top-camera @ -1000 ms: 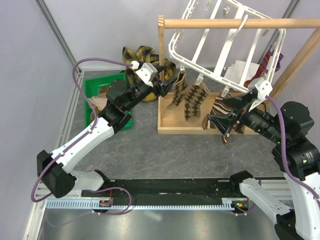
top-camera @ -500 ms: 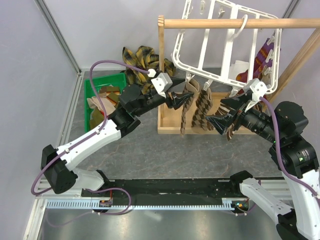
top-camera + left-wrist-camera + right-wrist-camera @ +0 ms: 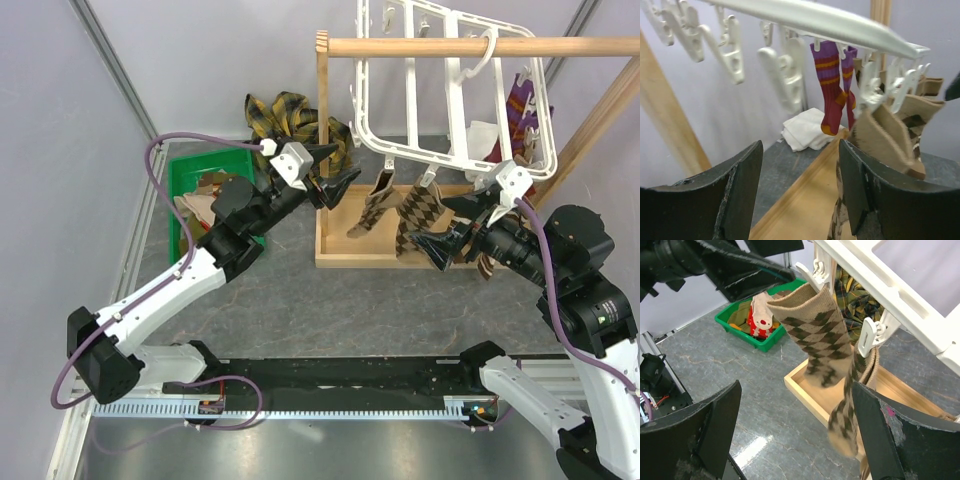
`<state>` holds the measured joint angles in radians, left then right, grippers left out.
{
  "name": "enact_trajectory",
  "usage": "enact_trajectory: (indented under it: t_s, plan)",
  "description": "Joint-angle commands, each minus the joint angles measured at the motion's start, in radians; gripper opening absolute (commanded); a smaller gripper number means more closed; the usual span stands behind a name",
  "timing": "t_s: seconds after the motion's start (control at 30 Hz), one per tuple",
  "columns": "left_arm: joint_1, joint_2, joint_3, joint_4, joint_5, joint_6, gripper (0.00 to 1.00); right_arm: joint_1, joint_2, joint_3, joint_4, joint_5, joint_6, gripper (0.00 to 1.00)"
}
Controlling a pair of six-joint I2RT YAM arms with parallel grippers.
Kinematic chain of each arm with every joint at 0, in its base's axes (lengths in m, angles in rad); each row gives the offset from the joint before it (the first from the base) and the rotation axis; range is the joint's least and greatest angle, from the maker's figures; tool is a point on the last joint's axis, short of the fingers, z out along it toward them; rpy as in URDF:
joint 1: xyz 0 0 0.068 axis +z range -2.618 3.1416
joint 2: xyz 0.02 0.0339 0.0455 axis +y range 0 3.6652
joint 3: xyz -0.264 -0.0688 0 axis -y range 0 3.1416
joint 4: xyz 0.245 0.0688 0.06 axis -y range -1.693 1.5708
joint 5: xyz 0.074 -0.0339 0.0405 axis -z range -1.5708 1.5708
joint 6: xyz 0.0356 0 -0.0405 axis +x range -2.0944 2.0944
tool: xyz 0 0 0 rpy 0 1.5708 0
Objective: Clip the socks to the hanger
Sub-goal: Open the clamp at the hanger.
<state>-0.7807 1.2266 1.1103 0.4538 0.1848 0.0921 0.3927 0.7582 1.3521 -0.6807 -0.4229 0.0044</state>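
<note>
1. Two argyle socks (image 3: 375, 208) hang clipped under the white hanger (image 3: 820, 21), above a wooden tray (image 3: 340, 262).
2. The left gripper (image 3: 338, 184), jaws spread wide and empty, sits just left of them.
3. The right gripper (image 3: 440, 225), likewise wide and empty, is just to their right.

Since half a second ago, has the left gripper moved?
Yes. The left gripper has pulled back leftward toward the rack's wooden post, away from the clipped argyle socks, fingers open.

Hanger (image 3: 455, 85) top cropped overhead; near argyle sock (image 3: 885, 137) blurred, cropped below.
</note>
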Motion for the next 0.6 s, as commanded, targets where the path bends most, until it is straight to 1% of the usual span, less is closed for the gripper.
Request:
enact_trajectory:
  t_s: [0.0, 0.03, 0.27, 0.47, 0.57]
  plan:
    - [0.034, 0.031, 0.045, 0.063, 0.025, 0.008, 0.69, 0.011, -0.007, -0.005, 0.038, 0.019, -0.027, 0.98]
    - [0.034, 0.039, 0.054, 0.063, 0.054, 0.012, 0.69, 0.011, -0.007, -0.005, 0.036, 0.021, -0.027, 0.98]
    - [0.034, 0.088, 0.141, 0.052, 0.142, 0.02, 0.68, 0.014, -0.005, -0.004, 0.038, 0.021, -0.027, 0.98]
    - [0.032, 0.116, 0.177, 0.057, 0.157, 0.009, 0.66, 0.018, -0.003, 0.001, 0.038, 0.021, -0.026, 0.98]
    - [0.032, 0.125, 0.189, 0.057, 0.159, 0.005, 0.62, 0.015, -0.005, 0.002, 0.038, 0.018, -0.024, 0.98]
